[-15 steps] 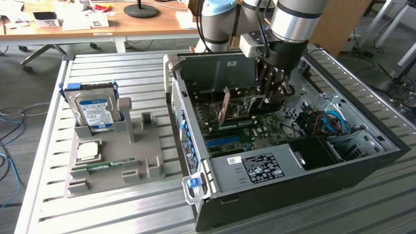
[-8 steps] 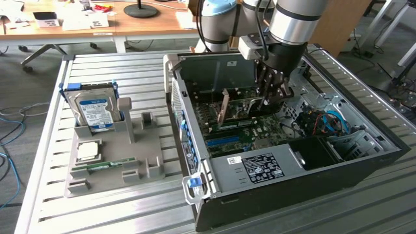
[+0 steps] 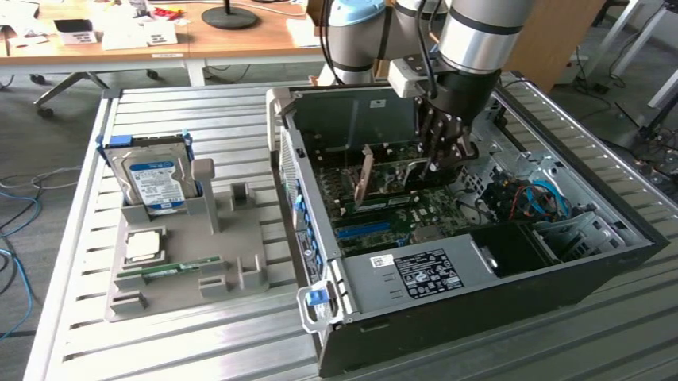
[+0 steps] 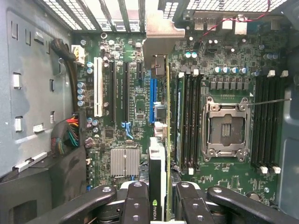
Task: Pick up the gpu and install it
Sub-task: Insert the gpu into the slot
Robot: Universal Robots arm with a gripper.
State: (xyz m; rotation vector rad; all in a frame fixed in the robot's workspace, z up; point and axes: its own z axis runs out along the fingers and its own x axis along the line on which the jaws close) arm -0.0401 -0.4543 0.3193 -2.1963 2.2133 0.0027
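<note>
Occlusion notes, all relative to the computer case [image 3: 477, 270]. Arm and tool [image 3: 443, 155] inside it hide the far part of the graphics card [image 3: 398, 178]. In the wrist view the card [image 4: 167, 140] is edge-on, fan face not visible, and its near end plus the tool [image 4: 161, 205] are cut by the frame edge. Sticker [image 3: 424, 274] on the case: text too small to read. Counter [image 3: 159, 349] under the case is cropped at the exterior frame's bottom edge.
</note>
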